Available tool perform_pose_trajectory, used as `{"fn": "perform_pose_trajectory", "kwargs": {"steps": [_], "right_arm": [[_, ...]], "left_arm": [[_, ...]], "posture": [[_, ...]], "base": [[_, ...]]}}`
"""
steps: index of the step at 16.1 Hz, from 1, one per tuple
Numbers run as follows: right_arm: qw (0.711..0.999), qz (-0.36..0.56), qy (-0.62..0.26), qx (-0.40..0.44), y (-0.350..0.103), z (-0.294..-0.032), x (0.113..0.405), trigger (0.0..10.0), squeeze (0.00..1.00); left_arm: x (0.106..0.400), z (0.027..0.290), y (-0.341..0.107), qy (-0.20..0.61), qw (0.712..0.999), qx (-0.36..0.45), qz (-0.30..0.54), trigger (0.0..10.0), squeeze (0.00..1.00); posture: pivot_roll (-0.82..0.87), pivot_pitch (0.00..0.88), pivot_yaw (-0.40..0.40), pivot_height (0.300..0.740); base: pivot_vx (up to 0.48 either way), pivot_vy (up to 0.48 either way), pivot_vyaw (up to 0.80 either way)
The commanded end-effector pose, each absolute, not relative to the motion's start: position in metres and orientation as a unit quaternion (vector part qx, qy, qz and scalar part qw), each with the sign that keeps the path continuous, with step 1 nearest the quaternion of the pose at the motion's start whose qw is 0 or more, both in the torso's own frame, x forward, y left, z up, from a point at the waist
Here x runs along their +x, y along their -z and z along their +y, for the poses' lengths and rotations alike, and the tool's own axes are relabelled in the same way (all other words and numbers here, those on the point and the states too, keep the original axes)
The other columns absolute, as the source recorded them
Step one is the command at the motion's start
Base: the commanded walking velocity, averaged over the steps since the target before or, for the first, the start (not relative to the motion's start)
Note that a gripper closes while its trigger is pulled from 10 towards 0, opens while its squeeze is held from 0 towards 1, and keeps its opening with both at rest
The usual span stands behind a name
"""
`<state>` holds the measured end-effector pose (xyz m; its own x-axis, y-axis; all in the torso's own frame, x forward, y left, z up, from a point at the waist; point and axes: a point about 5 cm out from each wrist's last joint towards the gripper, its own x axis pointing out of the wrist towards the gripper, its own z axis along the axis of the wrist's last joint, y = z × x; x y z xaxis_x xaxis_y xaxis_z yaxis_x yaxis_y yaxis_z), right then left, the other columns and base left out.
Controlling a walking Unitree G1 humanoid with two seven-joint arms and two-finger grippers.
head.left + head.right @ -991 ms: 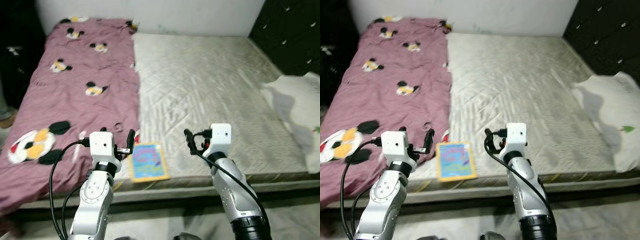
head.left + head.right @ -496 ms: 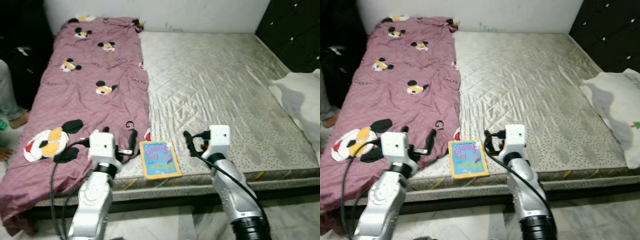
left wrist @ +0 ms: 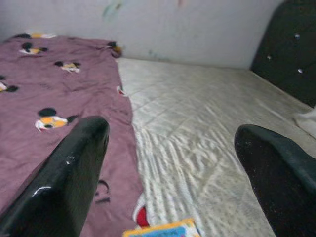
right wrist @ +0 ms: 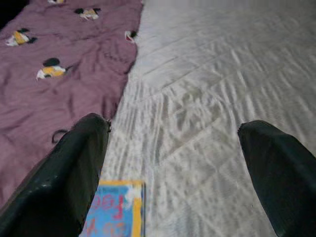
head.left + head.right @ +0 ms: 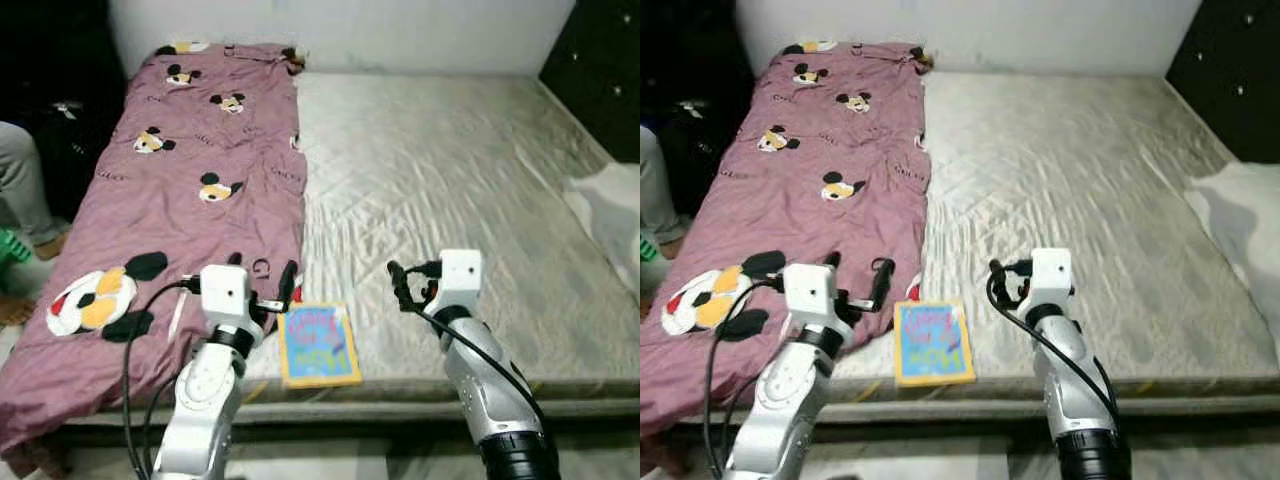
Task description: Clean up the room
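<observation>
Clearly the book (image 5: 319, 346) lies lower centre, at the mattress (image 5: 470, 200) edge; left pincer (image 5: 263, 280) and right pincer (image 5: 398, 282) gape empty. Best slide fingers under its overhanging edge.

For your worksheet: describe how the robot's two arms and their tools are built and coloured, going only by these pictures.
Both arms are silver, jointed metal. The left arm and right arm each end in a white boxy wrist block. Black cables loop from each block down along the arm. The left tool and right tool each have two long, glossy black fingers with rounded tips.
</observation>
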<state>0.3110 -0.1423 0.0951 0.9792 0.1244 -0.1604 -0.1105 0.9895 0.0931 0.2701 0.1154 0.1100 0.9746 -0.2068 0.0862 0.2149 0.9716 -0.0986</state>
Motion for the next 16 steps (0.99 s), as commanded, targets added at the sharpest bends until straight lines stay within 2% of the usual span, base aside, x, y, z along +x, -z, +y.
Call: {"fn": "perform_pose_trajectory", "kwargs": {"steps": [1, 7, 9, 12, 16], "right_arm": [[0.993, 0.080, -0.071, 0.047, -0.097, -0.133, 0.312, 10.0, 0.00], [0.993, 0.079, -0.069, 0.044, -0.096, -0.136, 0.312, 10.0, 0.00], [0.994, 0.079, -0.067, 0.040, -0.096, -0.139, 0.312, 10.0, 0.00], [0.995, 0.076, -0.058, 0.033, -0.097, -0.150, 0.309, 10.0, 0.00], [0.996, 0.075, -0.046, 0.024, -0.095, -0.168, 0.300, 10.0, 0.00]], "left_arm": [[0.270, 0.121, -0.110, 0.098, 0.993, -0.050, -0.036, 10.0, 0.00], [0.271, 0.123, -0.105, 0.069, 0.997, -0.038, -0.025, 10.0, 0.00], [0.267, 0.141, -0.100, 0.024, 1.000, -0.001, -0.014, 10.0, 0.00], [0.250, 0.165, -0.098, -0.006, 1.000, -0.003, -0.004, 10.0, 0.00], [0.234, 0.178, -0.098, -0.031, 0.999, 0.019, 0.006, 10.0, 0.00]], "posture": [[-0.02, 0.129, -0.044, 0.740], [-0.02, 0.124, -0.046, 0.740], [-0.03, 0.119, -0.046, 0.740], [-0.01, 0.120, -0.044, 0.740], [0.00, 0.127, -0.047, 0.740]], "base": [[0.000, 0.000, 0.00], [0.000, 0.000, 0.00], [0.000, 0.000, 0.00], [0.000, 0.000, 0.00], [0.000, 0.000, 0.00]]}}
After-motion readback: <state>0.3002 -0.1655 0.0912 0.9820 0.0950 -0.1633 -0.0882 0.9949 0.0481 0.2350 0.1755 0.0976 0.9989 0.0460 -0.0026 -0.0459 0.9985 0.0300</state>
